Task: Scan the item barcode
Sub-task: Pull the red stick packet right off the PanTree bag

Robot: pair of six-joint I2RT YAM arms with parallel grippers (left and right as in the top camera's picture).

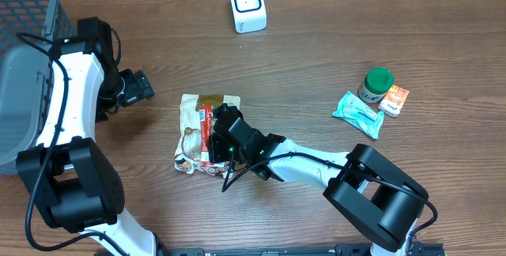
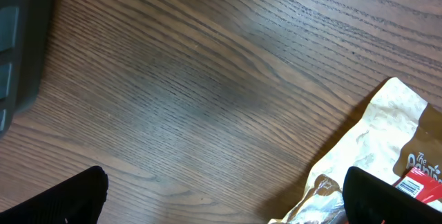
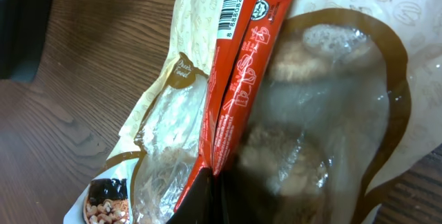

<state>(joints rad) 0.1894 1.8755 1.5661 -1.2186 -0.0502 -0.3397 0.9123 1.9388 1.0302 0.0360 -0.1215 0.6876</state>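
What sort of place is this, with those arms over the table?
Most likely a mock shop checkout: a white barcode scanner stands on the wooden table, a grey mesh basket sits at its corner, and a snack packet and a green-lidded jar lie about.
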